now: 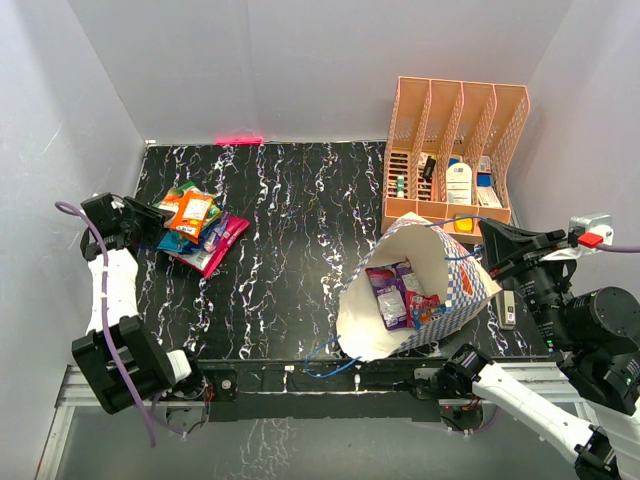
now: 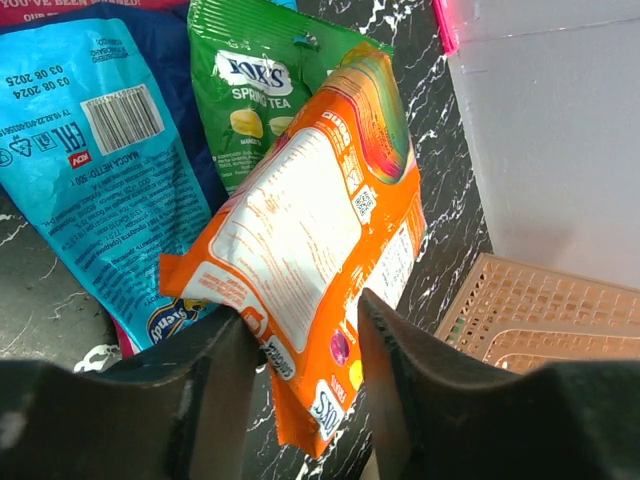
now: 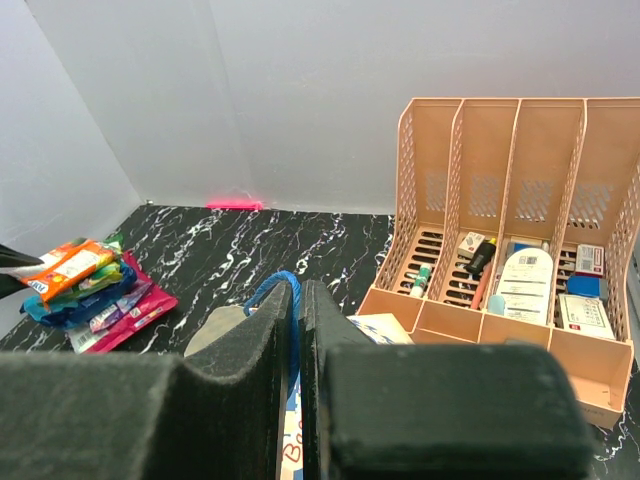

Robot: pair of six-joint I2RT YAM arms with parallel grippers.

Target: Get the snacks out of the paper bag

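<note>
Four snacks (image 1: 195, 228) at least lie piled left on the table (image 1: 300, 220), about three packets (image 1: 400, 295) inside the paper bag (image 1: 468, 292). The left gripper (image 2: 305, 322), half open, straddles the orange packet (image 2: 300, 240) at its end; the right gripper (image 3: 298, 300) is closed on the blue cord handle (image 3: 272, 285).

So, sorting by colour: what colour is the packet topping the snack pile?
The packet is orange with a white panel; best in left wrist view.

On my left wrist feed the claw (image 2: 305, 325) stands parted, with the bottom end of the orange packet (image 2: 300, 230) between its fingers. That packet lies across a green Fox's Spring Tea packet (image 2: 250, 90) and a blue packet (image 2: 90, 170) on the black marbled table (image 2: 445, 200). A peach slotted organizer (image 2: 540, 310) shows at lower right.
</note>
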